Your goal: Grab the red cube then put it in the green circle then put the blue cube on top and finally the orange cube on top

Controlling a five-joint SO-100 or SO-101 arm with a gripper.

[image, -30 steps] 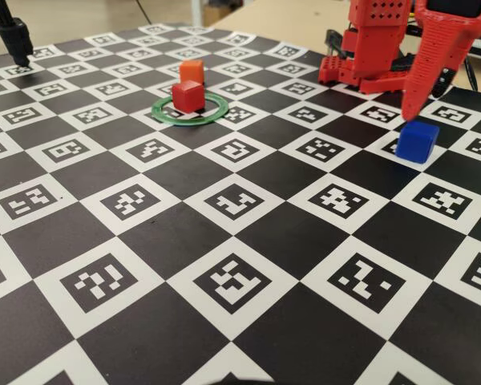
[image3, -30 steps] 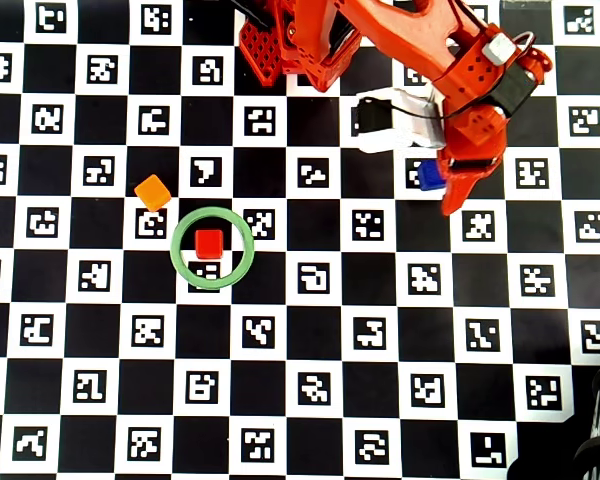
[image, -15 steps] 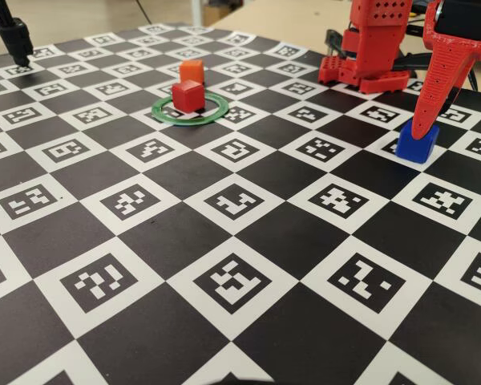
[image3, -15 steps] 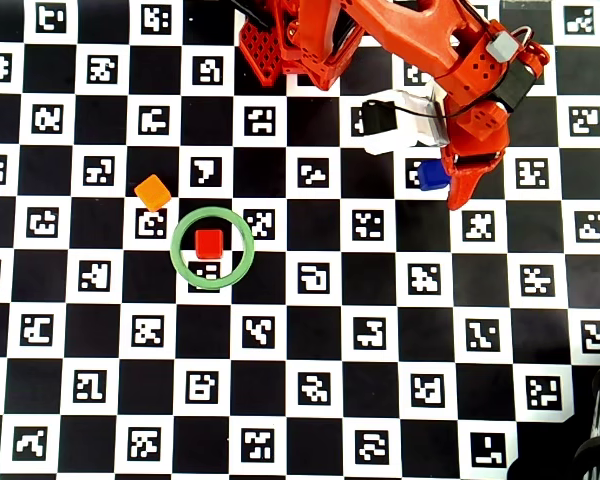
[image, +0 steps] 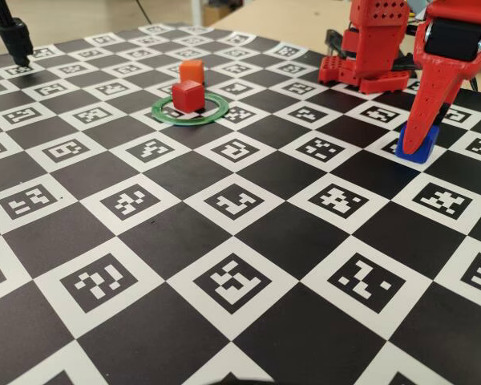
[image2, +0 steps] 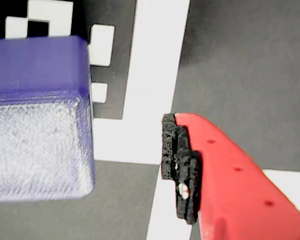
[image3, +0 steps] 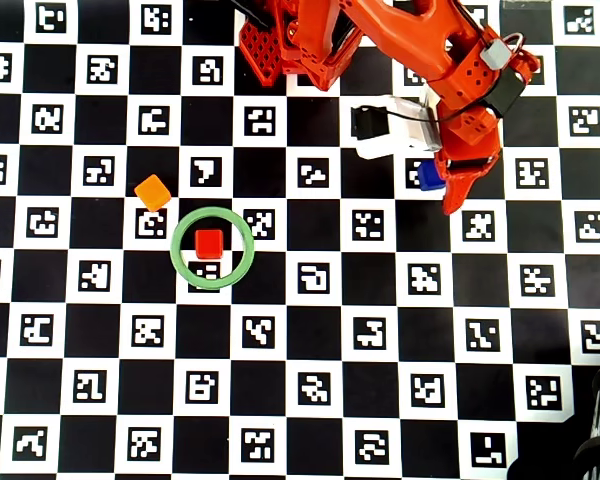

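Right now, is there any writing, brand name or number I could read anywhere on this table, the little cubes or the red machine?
None: no letters or numbers can be read in any view.
The board carries only black-and-white square code patterns, not writing.
The red cube, blue cube, orange cube and green circle are plain.
The arm and its gripper show no label.

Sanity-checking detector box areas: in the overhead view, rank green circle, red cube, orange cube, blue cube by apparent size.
1. green circle, clearly largest.
2. orange cube and red cube, about equal, so unranked.
3. blue cube, smallest visible patch; the gripper partly covers it.
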